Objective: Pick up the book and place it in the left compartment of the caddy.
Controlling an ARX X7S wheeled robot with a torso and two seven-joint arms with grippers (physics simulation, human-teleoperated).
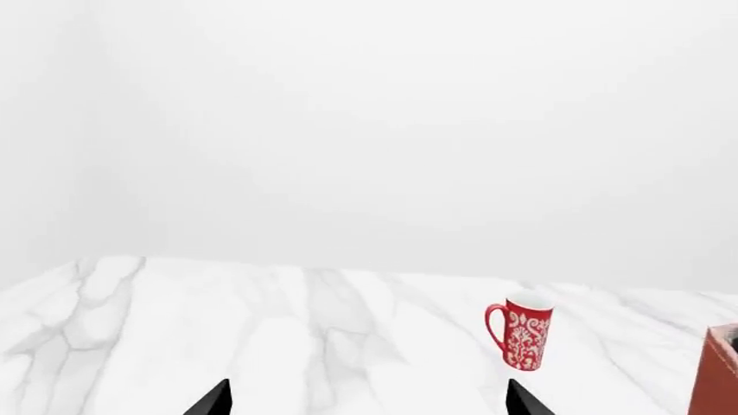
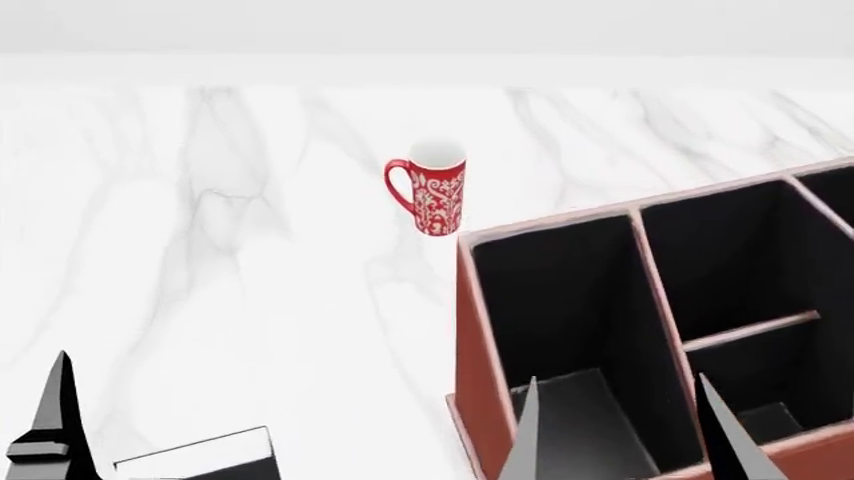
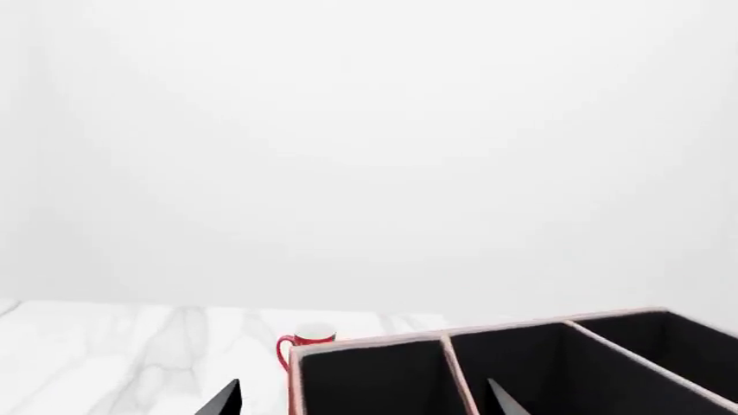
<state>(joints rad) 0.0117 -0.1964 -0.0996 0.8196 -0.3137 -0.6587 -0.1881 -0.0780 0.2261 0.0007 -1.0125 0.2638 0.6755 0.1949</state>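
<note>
Book is seen flat left of the caddy, nearest the left gripper, both grippers held open, empty.

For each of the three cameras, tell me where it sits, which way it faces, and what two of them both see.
Head view: high on the robot, looking forward and down at the table, mug, caddy and book; fingertips of both pincers show at the bottom.
Left wrist view: low over the table, facing level across it to the mug; left pincer tips show.
Right wrist view: above the caddy, facing across its compartments; right pincer tips show.
All three share the mug and the caddy.
</note>
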